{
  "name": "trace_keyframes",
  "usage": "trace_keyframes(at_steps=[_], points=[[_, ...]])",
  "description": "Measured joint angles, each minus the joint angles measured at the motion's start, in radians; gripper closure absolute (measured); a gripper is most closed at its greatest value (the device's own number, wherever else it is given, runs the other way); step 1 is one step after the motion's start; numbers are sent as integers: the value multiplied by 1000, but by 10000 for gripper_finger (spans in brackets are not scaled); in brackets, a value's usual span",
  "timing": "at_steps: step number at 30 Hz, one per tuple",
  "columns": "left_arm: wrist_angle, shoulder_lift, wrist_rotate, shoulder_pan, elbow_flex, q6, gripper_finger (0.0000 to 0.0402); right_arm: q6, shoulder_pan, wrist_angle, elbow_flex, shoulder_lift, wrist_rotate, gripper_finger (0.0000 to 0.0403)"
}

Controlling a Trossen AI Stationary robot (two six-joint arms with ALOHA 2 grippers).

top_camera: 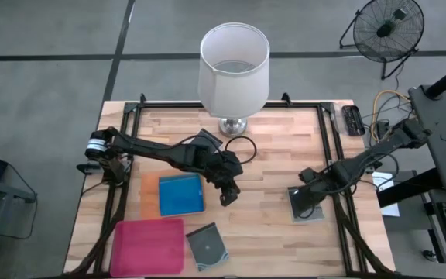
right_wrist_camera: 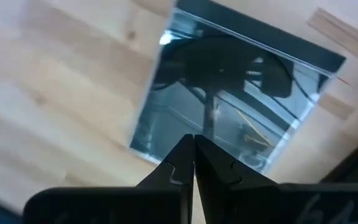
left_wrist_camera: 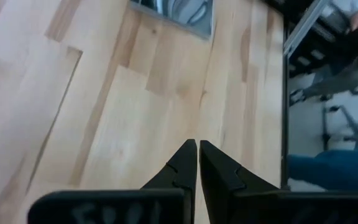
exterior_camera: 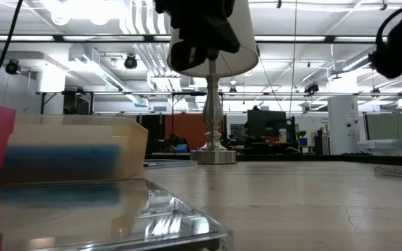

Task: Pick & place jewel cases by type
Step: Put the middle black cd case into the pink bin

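Observation:
A dark grey-transparent jewel case (top_camera: 313, 211) lies flat on the table at the right. My right gripper (right_wrist_camera: 194, 138) hangs shut above its near edge, pointing down; it is clear of the table. A second grey case (top_camera: 207, 246) lies by the near edge. A blue jewel case (top_camera: 180, 194) lies in the orange tray (top_camera: 149, 190). My left gripper (top_camera: 228, 198) is shut just right of that tray, over bare wood and slanting down, with nothing in it.
A magenta tray (top_camera: 149, 246) sits at the near left beside the second grey case. A white-shaded lamp (top_camera: 235, 70) stands at the far middle, with a black cable (top_camera: 242, 147) in front of its base. Bare wood lies between the two arms.

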Motion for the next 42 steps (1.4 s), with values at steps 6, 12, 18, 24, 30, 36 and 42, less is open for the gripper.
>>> trace_keyframes(at_steps=[6,12,18,24,30,36,42], points=[[-12,-20,0,14,0,62,401,127,0,-21,20,136,1,394],[-25,-25,11,26,0,108,401,207,0,-42,61,258,-2,394],[-49,-26,46,37,0,118,401,211,0,-47,90,369,-55,394],[-114,-26,19,42,0,126,401,193,1,-45,101,444,-94,394],[-140,-26,-26,43,0,125,401,163,2,-23,104,485,-111,394],[-137,-26,-26,44,0,122,401,159,2,49,107,517,-122,395],[-136,-26,-26,44,0,121,401,174,2,111,136,493,-44,395]])
